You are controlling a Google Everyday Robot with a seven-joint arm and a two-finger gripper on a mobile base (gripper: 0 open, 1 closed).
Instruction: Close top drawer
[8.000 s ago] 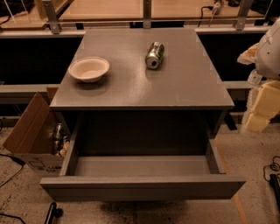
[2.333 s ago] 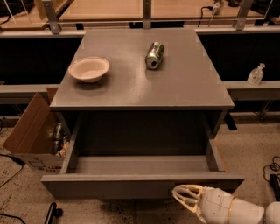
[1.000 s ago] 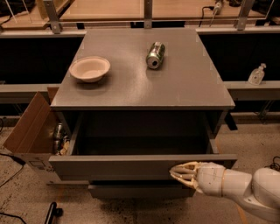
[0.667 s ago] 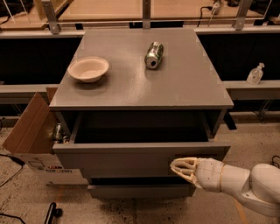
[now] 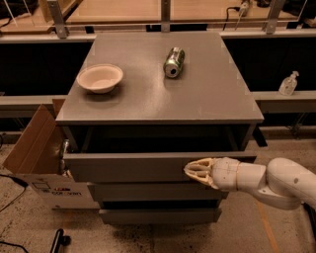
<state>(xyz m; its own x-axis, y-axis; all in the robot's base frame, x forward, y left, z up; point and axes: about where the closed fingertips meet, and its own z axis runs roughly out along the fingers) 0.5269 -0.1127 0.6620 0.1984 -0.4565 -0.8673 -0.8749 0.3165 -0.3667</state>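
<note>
Single view | cabinet (image 5: 158,94) seen from high in front, faced downward, near | gripper (image 5: 193,171) framed lower right, at top drawer (image 5: 128,167) front

Looks like a robot test lab or workshop: bare speckled concrete floor (image 5: 29,232), an open cardboard box (image 5: 34,148) beside a grey cabinet (image 5: 197,94), a pump bottle (image 5: 288,83) on a ledge (image 5: 269,95), and wooden benches (image 5: 118,10) behind. The robot's gripper (image 5: 191,169) is against the top drawer (image 5: 128,168) front.

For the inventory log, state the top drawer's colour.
The top drawer is plain matte grey, camera view; the gripper is at its front, right of centre.
</note>
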